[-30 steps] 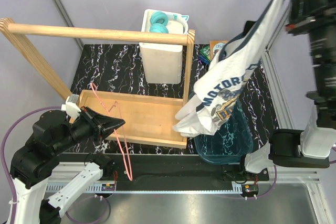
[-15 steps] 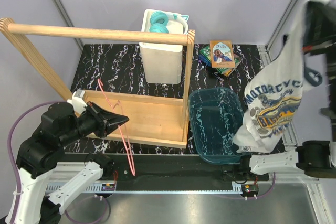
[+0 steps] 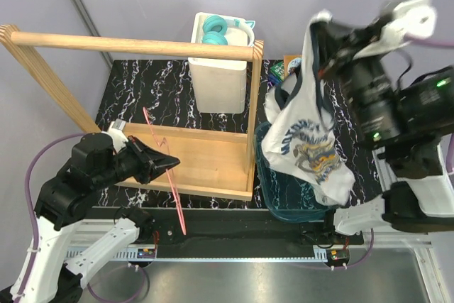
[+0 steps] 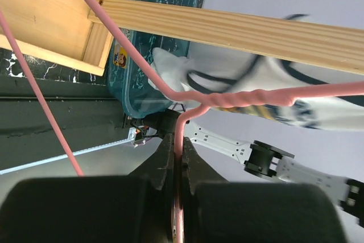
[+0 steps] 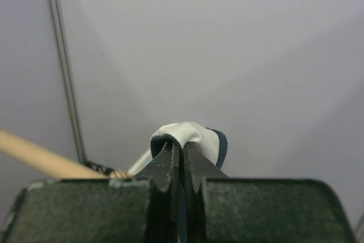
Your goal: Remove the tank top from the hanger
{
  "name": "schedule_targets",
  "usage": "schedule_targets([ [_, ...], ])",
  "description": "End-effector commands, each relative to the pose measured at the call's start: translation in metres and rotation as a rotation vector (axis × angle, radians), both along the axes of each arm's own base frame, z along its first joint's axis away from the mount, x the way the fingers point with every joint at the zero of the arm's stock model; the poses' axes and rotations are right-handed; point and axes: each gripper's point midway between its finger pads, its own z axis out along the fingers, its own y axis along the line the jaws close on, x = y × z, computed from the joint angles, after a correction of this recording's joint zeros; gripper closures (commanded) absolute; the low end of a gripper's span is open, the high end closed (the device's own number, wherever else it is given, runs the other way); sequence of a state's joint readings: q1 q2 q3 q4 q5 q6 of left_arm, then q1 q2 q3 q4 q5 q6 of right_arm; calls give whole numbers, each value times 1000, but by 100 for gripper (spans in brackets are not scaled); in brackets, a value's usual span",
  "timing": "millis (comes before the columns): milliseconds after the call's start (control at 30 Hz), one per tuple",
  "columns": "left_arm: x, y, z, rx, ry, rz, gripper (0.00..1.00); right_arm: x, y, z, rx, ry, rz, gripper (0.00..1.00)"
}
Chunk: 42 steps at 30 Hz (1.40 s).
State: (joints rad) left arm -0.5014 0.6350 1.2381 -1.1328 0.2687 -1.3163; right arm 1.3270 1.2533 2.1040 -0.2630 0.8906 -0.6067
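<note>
The tank top (image 3: 306,136), white with navy trim and a blue-and-yellow print, hangs free in the air over a teal bin (image 3: 282,200). My right gripper (image 3: 323,28) is raised high and shut on its upper edge. In the right wrist view a fold of white cloth with navy trim (image 5: 193,135) bulges over the shut right gripper (image 5: 182,147). The pink wire hanger (image 3: 179,207) is bare and slants across the wooden base. My left gripper (image 3: 169,164) is shut on it. In the left wrist view the hanger (image 4: 227,98) runs into the shut left gripper (image 4: 178,147), and the tank top (image 4: 219,64) shows blurred behind it.
A wooden rack with a round rail (image 3: 135,44) and a tray base (image 3: 202,154) fills the left half. Behind it stands a white container (image 3: 218,79) with teal headphones (image 3: 214,30). Books (image 3: 278,70) lie at the back, partly behind the shirt. Metal frame posts stand at both sides.
My right arm swung the tank top from the far right back left over the teal bin. My left gripper shifted slightly right, still holding the bare hanger.
</note>
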Motion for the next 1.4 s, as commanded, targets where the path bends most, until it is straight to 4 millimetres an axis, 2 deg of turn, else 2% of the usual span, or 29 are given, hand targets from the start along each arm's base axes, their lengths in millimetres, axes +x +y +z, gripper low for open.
schedule_targets([
  [0,-3,0,17,-54,-92,-7,100,-18,-32,104,145,-247,2,100],
  [100,-8,6,21,-76,-110,19,100,-26,-35,126,167,-339,7,100],
  [200,-11,11,20,-93,-115,47,100,-31,-33,133,190,-384,30,100],
  [367,-16,14,18,-109,-108,55,100,-23,-23,121,133,-348,-3,100],
  [467,-15,14,18,-105,-107,55,100,-16,-19,99,108,-275,-7,100],
  [500,-13,12,16,-97,-105,51,100,-13,-19,82,92,-238,-11,100],
  [567,-13,11,16,-92,-102,41,100,-10,-26,68,158,-199,-25,100],
  [600,-12,10,16,-85,-103,38,100,-5,-27,41,123,-145,-51,100],
  [667,-12,9,15,-81,-98,27,100,0,-30,12,137,-68,-76,100],
  [700,-11,7,15,-74,-98,19,100,3,-36,-20,110,-4,-118,100],
  [733,-10,7,15,-72,-98,16,100,5,-40,-36,128,37,-134,100],
  [767,-10,6,15,-69,-99,12,100,4,-49,-61,117,73,-157,100],
  [800,-10,6,15,-67,-97,10,100,4,-61,-77,151,119,-194,100],
  [867,-9,5,13,-66,-92,5,100,3,-76,-99,166,154,-223,100],
  [900,-9,3,13,-66,-90,-1,100,-3,-103,-102,221,171,-250,100],
  [967,-8,1,13,-65,-89,-13,100,-8,-130,-105,257,185,-280,100],
  [1067,-5,-3,17,-65,-95,-27,100,-11,-146,-111,221,211,-302,100],
  [1200,-2,-4,22,-61,-113,-33,100,-9,-132,-136,136,258,-306,100],
  [1267,-2,-3,24,-62,-119,-28,100,-6,-118,-162,60,281,-304,100],
  [1300,-3,-2,23,-63,-120,-25,100,-6,-110,-172,108,302,-284,100],
  [1333,-3,-2,21,-64,-113,-23,100,-5,-100,-193,48,325,-275,100],
  [1367,-4,-1,21,-69,-117,-22,100,-5,-83,-206,113,363,-212,100],
])
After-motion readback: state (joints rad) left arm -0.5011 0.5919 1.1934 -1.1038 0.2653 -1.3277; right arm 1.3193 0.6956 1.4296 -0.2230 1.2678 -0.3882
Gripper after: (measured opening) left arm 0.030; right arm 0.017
